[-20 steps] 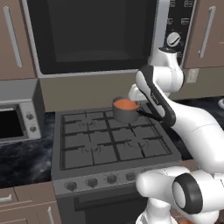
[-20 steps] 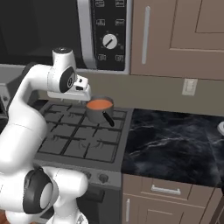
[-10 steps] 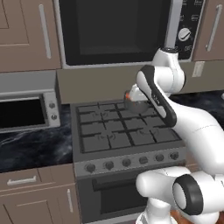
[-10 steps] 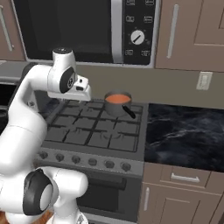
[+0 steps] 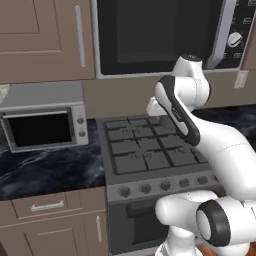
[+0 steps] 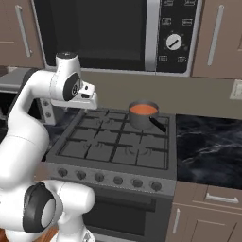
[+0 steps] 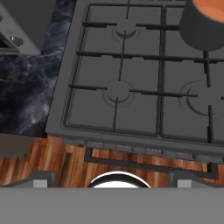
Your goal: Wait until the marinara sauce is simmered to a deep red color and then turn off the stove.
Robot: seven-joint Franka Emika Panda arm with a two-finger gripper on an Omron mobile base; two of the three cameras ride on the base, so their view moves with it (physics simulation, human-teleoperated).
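Observation:
The marinara sauce [image 6: 143,109] is an orange-red disc inside a grey saucepan [image 6: 142,119] on the right rear burner of the stove [image 6: 113,146]. A row of round front knobs [image 6: 118,181] runs along the stove's front panel. In the hand view my gripper [image 7: 113,178] hangs open above the stove's front edge [image 7: 131,148], its tips wide apart with nothing between them. The saucepan [image 7: 201,33] and sauce [image 7: 210,8] sit at that view's top right. In the left base view my arm hides the pan, while the stove [image 5: 145,152] and its knobs [image 5: 165,185] show.
A silver toaster oven [image 5: 42,127] stands on the dark marble counter [image 5: 45,172] left of the stove. A black-windowed microwave [image 6: 94,33] hangs above it. More counter [image 6: 208,146] lies to the right, with drawers and cabinet doors [image 5: 50,205] below.
The whole scene has slid to the right in both base views, so the base has driven leftward. The arm keeps its pose over the stove. The sauce stays orange-red.

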